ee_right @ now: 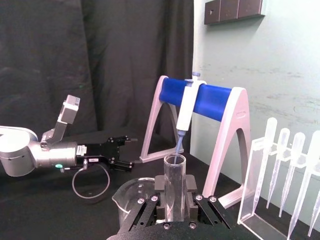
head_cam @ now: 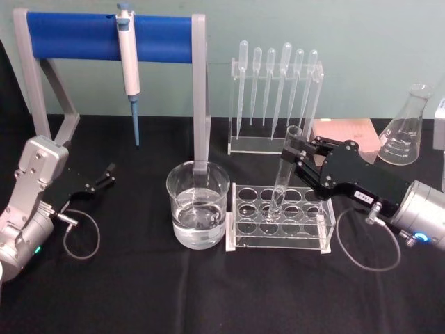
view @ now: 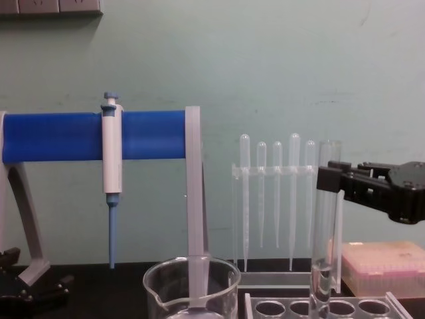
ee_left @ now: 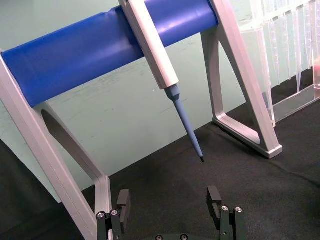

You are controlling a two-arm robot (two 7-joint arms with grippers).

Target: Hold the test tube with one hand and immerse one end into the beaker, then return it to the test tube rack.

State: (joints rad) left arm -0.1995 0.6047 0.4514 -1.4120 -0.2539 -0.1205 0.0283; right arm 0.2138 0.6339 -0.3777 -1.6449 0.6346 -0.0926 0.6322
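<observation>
The test tube (head_cam: pixel 284 170) stands upright with its lower end in a hole of the clear rack (head_cam: pixel 306 240). My right gripper (head_cam: pixel 293 154) reaches in from the right and is shut on the tube just below its rim. The right wrist view shows the tube (ee_right: pixel 174 167) clamped between the jaws of this gripper (ee_right: pixel 174 194). In the chest view the tube (view: pixel 323 239) rises past the gripper (view: pixel 327 179). The beaker (head_cam: pixel 198 209) holds clear liquid and sits just left of the rack. My left gripper (head_cam: pixel 106 175) rests open and empty at the far left, also seen in its own wrist view (ee_left: pixel 168 200).
A blue-barred stand (head_cam: pixel 111 36) with a hanging pipettor (head_cam: pixel 128 62) stands behind the beaker. A clear rack of plastic pipettes (head_cam: pixel 274 90) is behind the tube rack. A conical flask (head_cam: pixel 407 129) and a pink box (head_cam: pixel 344 132) sit at the back right.
</observation>
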